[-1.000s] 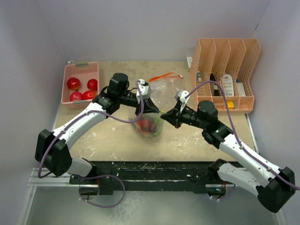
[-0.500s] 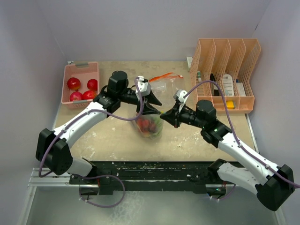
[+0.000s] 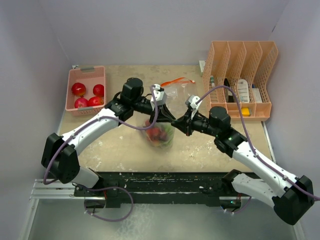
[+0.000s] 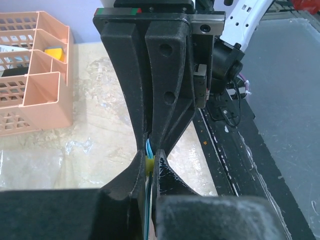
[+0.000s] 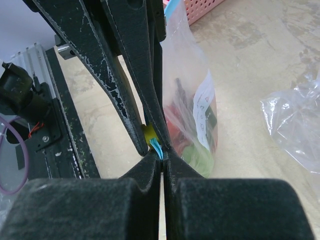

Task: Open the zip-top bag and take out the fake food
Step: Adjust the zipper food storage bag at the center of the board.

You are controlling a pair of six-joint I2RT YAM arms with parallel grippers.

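A clear zip-top bag (image 3: 161, 134) hangs just above the table between my two grippers. Fake food (image 3: 157, 133) fills its bottom, red and green pieces. In the right wrist view the bag (image 5: 192, 85) hangs behind the fingers with the fake food (image 5: 199, 156) inside. My left gripper (image 3: 171, 119) is shut on the bag's yellow slider (image 4: 149, 163) at the top edge. My right gripper (image 3: 177, 121) is shut on the blue zip strip (image 5: 157, 147), tip to tip with the left gripper (image 4: 149, 158). The right gripper (image 5: 161, 154) sits right beside the slider (image 5: 149, 134).
A pink basket (image 3: 86, 71) at the back left holds several red apple-like balls (image 3: 78, 89). A second clear bag with an orange strip (image 3: 176, 89) lies behind, also in the right wrist view (image 5: 295, 120). A peach slotted organiser (image 3: 242, 75) stands at the right. A black rail (image 3: 160, 182) runs along the near edge.
My left gripper was open over the bag's top. It has moved right along the top edge and shut on the slider beside the right gripper. The right gripper held still.
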